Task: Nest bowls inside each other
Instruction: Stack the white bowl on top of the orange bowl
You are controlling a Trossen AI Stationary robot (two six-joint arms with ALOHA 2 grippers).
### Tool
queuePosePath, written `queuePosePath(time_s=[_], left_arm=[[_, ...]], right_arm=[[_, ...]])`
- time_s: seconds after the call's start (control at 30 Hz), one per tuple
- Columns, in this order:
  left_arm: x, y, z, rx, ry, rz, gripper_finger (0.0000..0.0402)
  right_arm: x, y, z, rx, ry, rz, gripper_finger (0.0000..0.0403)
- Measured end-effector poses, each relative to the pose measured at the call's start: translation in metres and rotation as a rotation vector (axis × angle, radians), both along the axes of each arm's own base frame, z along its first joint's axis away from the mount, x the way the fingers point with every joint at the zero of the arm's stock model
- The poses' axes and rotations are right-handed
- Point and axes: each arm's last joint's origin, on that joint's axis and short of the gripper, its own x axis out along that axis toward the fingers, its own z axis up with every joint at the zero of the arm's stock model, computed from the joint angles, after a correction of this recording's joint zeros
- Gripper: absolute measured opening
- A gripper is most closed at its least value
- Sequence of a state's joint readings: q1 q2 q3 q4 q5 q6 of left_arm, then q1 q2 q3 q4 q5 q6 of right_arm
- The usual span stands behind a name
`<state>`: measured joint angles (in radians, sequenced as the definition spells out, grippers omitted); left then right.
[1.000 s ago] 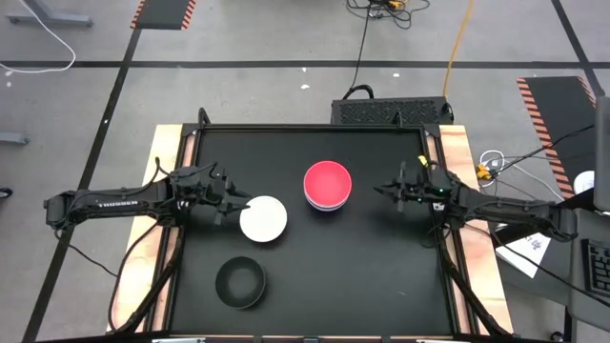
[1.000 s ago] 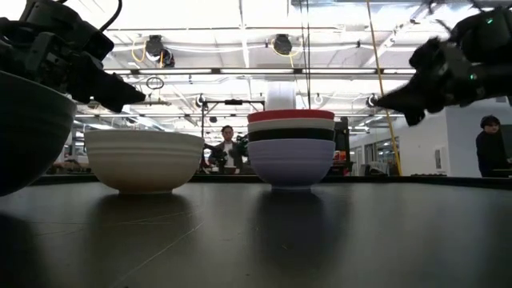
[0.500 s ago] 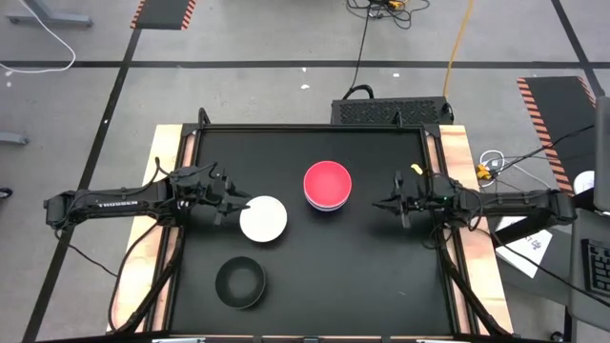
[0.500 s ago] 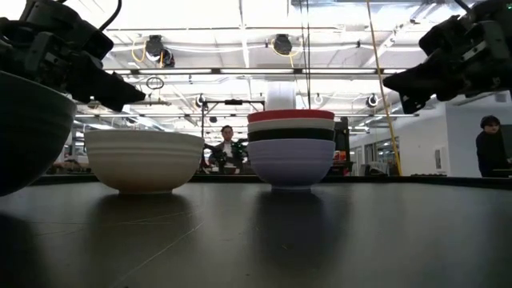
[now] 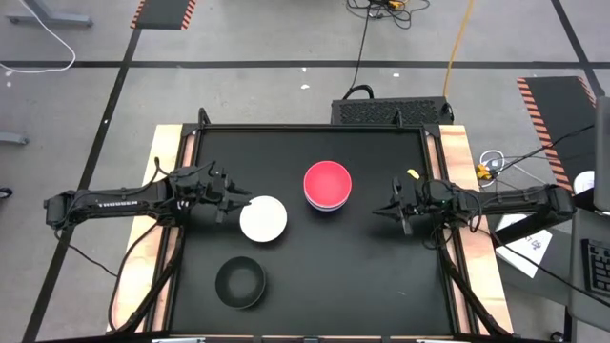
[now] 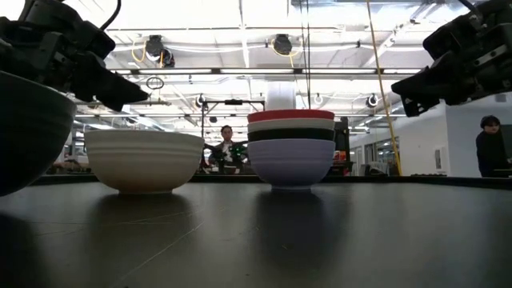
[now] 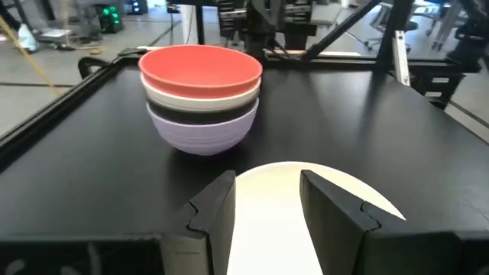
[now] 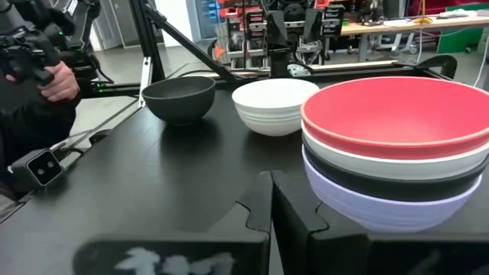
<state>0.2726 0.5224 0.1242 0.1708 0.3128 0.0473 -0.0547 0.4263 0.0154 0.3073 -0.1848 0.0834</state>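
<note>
Table [image 5: 372, 257]: black top.
Stack [image 5: 327, 185], centre: red over white, black, lavender, mouths up.
Lone white bowl [image 5: 263, 219]: upright, left of stack.
Lone black bowl [image 5: 240, 283]: near edge, cropped in low view.
Left gripper [image 5: 240, 203]: jaws part-open at white bowl's rim; contact unclear.
Right gripper [image 5: 380, 207]: closed, empty, right of stack.

1. In the high view, the bowl stack [image 5: 327, 185] blocks mid-table.
2. A white bowl [image 5: 263, 219] stands left of centre; a black bowl [image 5: 240, 283] sits lower left.
3. Bare table [image 5: 381, 276] fills the tabletop's lower right and upper strip.
</note>
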Motion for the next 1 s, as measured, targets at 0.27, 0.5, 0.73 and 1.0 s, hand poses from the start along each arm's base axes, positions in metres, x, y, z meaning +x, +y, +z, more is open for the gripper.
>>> queuePosePath(time_s=[0.27,0.5,0.73,1.0], left_arm=[[0.001,-0.006,0.001,-0.084,-0.001,-0.022,0.0147],[0.004,-0.008,0.016,-0.142,0.054,0.041,0.018],[0.002,-0.003,0.043,-0.195,0.182,0.281,0.0256],[0.015,0.004,0.048,-0.305,0.451,0.417,0.0293]], right_arm=[[0.0,0.0,0.0,0.013,0.006,-0.001,0.0],[0.0,0.0,-0.001,0.033,0.011,-0.004,0.0],[0.0,0.0,-0.002,0.047,0.027,-0.006,0.0],[0.0,0.0,-0.003,0.062,0.039,-0.008,0.0]])
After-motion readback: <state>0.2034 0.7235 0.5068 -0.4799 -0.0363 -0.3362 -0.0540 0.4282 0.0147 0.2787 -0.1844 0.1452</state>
